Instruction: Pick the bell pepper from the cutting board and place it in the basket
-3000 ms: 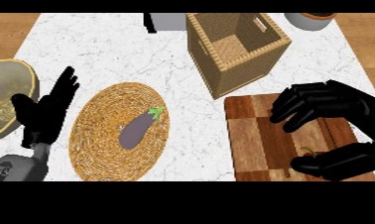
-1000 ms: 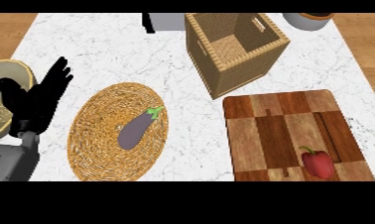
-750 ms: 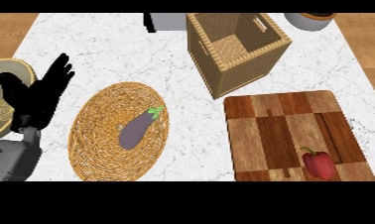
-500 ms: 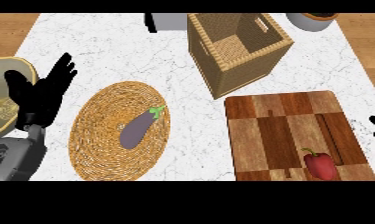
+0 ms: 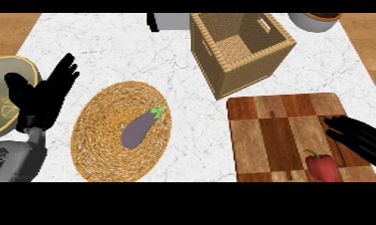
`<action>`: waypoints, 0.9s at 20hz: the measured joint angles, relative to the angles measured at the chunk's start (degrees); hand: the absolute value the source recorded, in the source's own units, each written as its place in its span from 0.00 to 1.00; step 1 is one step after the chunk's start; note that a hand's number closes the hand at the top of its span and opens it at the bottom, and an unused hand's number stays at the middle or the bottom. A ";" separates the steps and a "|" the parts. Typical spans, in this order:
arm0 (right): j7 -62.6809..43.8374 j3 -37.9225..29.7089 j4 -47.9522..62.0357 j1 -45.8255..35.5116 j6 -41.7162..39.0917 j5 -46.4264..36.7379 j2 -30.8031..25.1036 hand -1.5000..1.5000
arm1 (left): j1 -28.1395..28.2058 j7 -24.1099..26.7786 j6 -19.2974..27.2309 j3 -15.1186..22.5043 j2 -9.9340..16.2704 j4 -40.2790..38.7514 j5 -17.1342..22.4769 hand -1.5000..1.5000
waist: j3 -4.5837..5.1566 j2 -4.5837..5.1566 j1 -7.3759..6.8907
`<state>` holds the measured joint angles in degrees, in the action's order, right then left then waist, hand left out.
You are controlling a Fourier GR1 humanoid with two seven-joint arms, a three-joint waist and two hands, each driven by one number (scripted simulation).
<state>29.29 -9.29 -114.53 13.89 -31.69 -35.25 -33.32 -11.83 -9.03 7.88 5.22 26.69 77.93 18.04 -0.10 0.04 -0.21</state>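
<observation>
- Right hand: at the view's right edge, over the cutting board, fingers straight and spread, holding nothing.
- Bell pepper: red, on the board's near corner, just below the right hand's fingers.
- Basket: farther off and leftward, beyond the board.
- Left hand: resting open at the left edge, fingers up.

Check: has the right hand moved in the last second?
Yes. The right hand has come in from the right edge over the cutting board, just above the bell pepper.
</observation>
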 measured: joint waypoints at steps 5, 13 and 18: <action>2.76 5.42 7.84 -2.32 5.16 -8.68 2.49 0.00 | 0.65 0.17 -1.75 -1.84 -0.25 -0.25 -0.89 0.50 | 0.04 0.01 0.02; 5.02 8.25 17.01 -5.34 8.79 -17.49 3.37 0.00 | 1.59 -1.92 -2.37 -3.31 -2.22 2.45 -3.35 0.50 | 0.09 -0.04 0.12; 8.08 6.97 20.15 -6.46 9.72 -19.36 3.39 0.00 | 0.93 -2.63 -2.83 -4.46 -4.22 2.33 -5.72 0.50 | 0.08 -0.04 0.26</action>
<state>37.37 -2.32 -94.38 7.43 -21.97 -54.61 -29.93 -10.90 -11.66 5.05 0.76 22.48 80.26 12.32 -0.02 -0.01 0.05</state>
